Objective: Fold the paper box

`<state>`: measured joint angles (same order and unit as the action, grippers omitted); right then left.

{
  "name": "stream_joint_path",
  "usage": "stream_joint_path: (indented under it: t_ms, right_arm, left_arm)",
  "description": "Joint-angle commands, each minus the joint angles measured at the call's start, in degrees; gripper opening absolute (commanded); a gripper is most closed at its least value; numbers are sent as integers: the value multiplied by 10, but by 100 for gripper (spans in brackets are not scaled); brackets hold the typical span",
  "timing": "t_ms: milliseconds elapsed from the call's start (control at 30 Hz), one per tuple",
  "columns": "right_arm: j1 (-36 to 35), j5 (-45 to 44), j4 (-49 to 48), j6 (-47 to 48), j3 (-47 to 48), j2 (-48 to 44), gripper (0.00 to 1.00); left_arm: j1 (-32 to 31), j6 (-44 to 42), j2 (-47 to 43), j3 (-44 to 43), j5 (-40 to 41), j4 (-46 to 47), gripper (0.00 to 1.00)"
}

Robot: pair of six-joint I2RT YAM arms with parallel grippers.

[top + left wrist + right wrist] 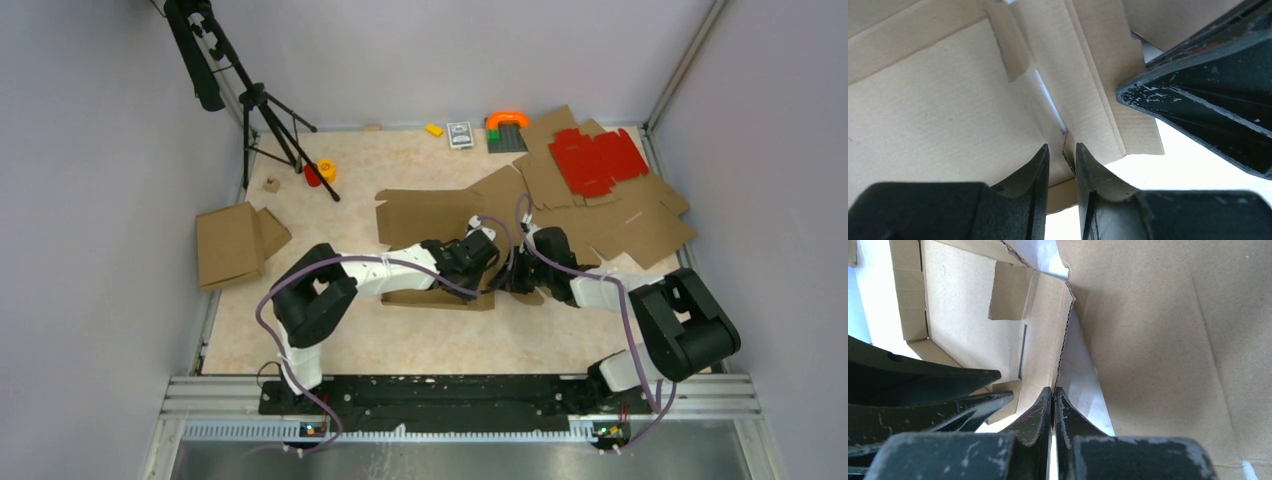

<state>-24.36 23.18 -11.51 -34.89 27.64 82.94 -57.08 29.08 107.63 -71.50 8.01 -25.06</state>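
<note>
The paper box (pixel 432 214) is a large brown die-cut piece in the middle of the table, partly raised, with a flap lying toward the arms. Both grippers meet at its right side. In the left wrist view my left gripper (pixel 1062 148) stands slightly open around an upright edge of the paper box (pixel 948 110); the edge lies against the right finger, with a gap to the left one. My right gripper (pixel 1054 389) is shut on the corrugated edge of a raised wall of the paper box (pixel 973 305). From above, the left gripper (pixel 490 258) and right gripper (pixel 520 268) are nearly touching.
A red die-cut sheet (pixel 597 158) lies on a pile of flat brown cardboard (pixel 640 225) at the back right. A folded brown box (pixel 232 243) sits at the left edge. A black tripod (pixel 262 105) stands at the back left, with small toys (pixel 505 128) along the back wall.
</note>
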Motion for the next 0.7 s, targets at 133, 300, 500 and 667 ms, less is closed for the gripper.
stream_joint_path:
  t_ms: [133,300,500,667]
  right_arm:
    - [-7,-10,13,16,20,-16,0]
    - [-9,-13,33,19,31,-18,0]
    - [-10,-27,67,32,50,-22,0]
    - [-10,-39,86,47,63,-22,0]
  left_arm:
    - [5,27,-38,2,63,-17,30]
    - [5,30,-53,16,40,6,40]
    - [20,26,-118,51,37,11,53]
    - [68,27,-222,114,-4,28,60]
